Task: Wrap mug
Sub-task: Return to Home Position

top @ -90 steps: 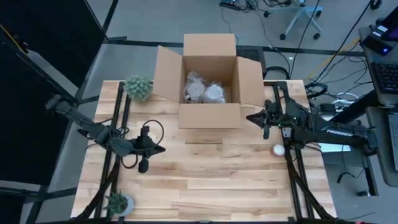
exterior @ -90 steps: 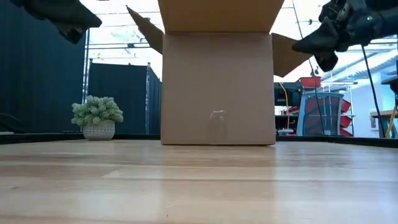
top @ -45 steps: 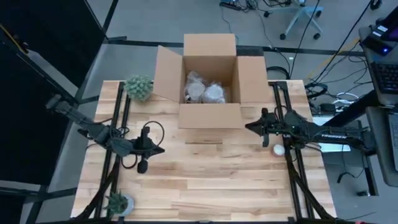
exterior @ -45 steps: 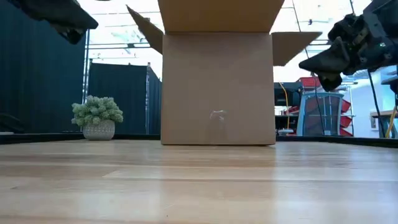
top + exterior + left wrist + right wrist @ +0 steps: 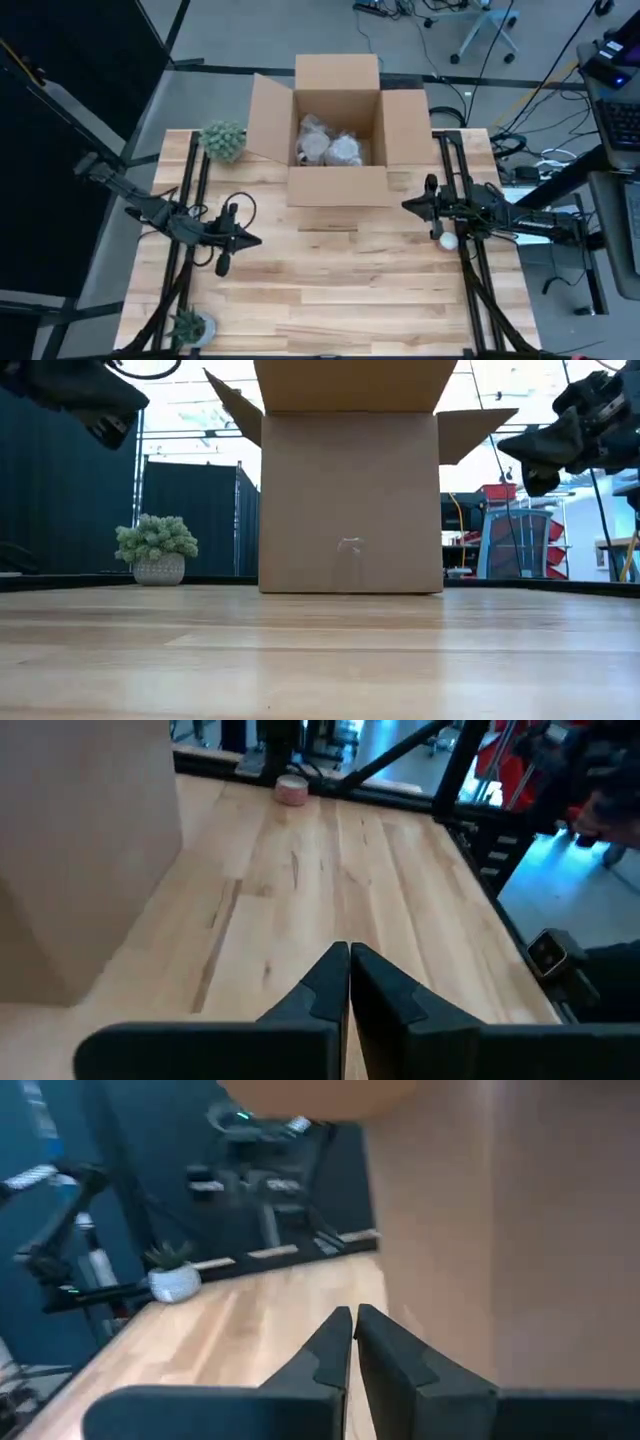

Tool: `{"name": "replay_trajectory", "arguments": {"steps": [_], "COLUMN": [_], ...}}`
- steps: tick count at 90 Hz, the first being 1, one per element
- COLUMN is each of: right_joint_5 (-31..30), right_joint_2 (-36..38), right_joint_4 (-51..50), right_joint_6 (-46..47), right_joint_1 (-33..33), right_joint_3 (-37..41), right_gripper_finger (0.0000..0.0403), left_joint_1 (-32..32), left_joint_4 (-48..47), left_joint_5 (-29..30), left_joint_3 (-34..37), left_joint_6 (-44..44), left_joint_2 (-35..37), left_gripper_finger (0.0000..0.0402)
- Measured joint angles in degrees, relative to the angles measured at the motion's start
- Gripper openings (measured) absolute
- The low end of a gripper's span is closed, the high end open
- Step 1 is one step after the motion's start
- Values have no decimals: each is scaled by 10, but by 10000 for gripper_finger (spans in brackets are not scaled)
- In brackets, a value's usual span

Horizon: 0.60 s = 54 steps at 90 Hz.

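The box (image 5: 338, 130) is standing at the middle of the surface's (image 5: 340, 290) far edge, with its flaps spreading left, right and back. Two bubble-wrap bundles (image 5: 330, 148) are lying side by side inside it. Which one holds the mug cannot be told.

The left tool (image 5: 256, 240) is hovering above the surface near the left edge, about midway between the far and near edges. It is pointing toward the centre. Its fingers (image 5: 330, 982) are pressing together with nothing between them.

The right tool (image 5: 406, 205) is hovering just off the box's front right corner, apart from the cardboard and pointing left. Its fingers (image 5: 332, 1342) are likewise pressing together on nothing. In the low view both tools are hanging above the wood, level with the upper part of the box.

Surrounding items:
- A large plant (image 5: 223, 140) is standing at the far left corner, just beside the left flap.
- A small plant (image 5: 188, 325) is standing at the near left corner.
- A pale roll (image 5: 448, 241) is resting near the right edge, just beside the right arm.
- Dark frame bars (image 5: 187, 195) are running along the left and right edges, under each arm.

Bare wood is stretching between the two tools, and from the box front to the near edge.
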<state>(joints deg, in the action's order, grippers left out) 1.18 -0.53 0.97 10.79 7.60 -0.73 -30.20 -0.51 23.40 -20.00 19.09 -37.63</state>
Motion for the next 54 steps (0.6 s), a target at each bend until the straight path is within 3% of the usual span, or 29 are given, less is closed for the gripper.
{"name": "replay_trajectory", "arguments": {"steps": [19, 54], "right_joint_5": [-89, -85], "right_joint_2": [0, -6], "right_joint_4": [8, 9], "right_joint_6": [-19, 5], "right_joint_1": [-49, -56], "right_joint_3": [0, 0], "right_gripper_finger": [6, 6], "left_joint_1": [1, 46], "left_joint_4": [23, 32], "left_joint_5": [0, 47], "left_joint_3": [33, 87], "left_joint_6": [0, -61], "left_joint_2": [29, 150], "left_gripper_finger": [1, 1]}}
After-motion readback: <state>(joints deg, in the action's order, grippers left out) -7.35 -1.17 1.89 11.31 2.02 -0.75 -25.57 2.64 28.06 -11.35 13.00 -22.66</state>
